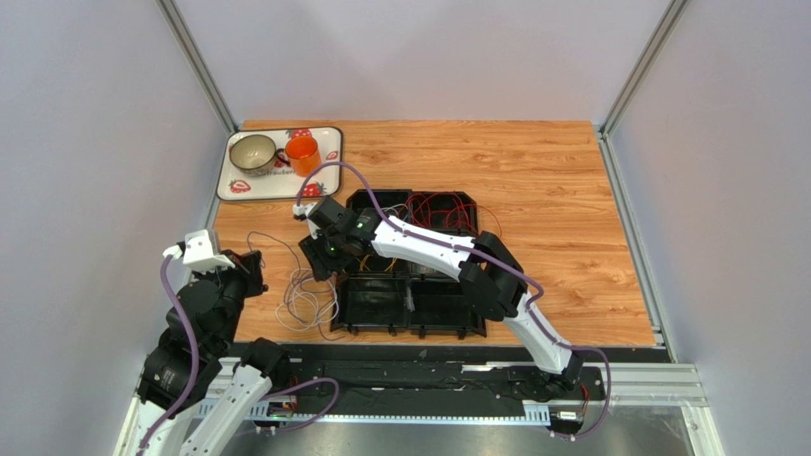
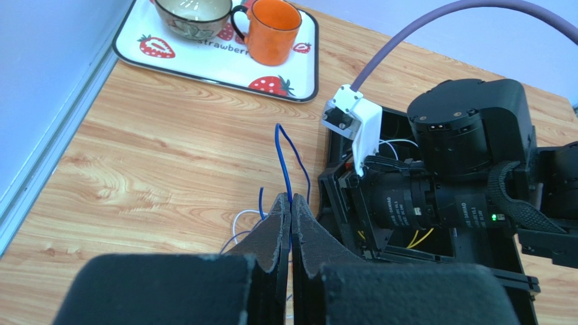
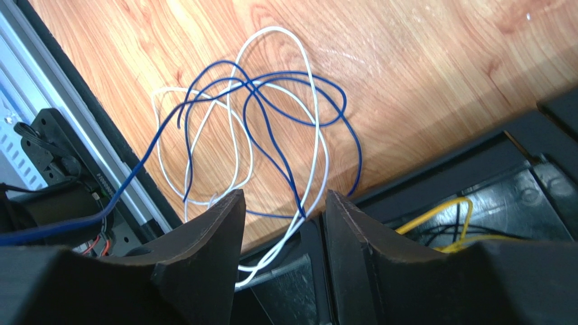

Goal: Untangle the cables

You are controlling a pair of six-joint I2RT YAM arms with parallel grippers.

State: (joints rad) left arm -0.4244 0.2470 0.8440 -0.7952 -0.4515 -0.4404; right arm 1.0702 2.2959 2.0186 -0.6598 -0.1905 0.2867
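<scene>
While my left gripper (image 2: 290,211) pinches the blue cable (image 2: 283,159) tight, my right gripper (image 3: 283,223) hangs half-open and nearer, straight above the blue-and-white tangle (image 3: 271,115) sprawled on the table (image 3: 420,61) beside the black tray (image 3: 441,172). A white cable (image 3: 326,166) passes between its fingers. Which loop overlies which, I cannot tell.

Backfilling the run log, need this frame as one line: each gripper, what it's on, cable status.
left gripper: shut on blue cable | right gripper: open over white cable | status: the two not yet untangled
</scene>
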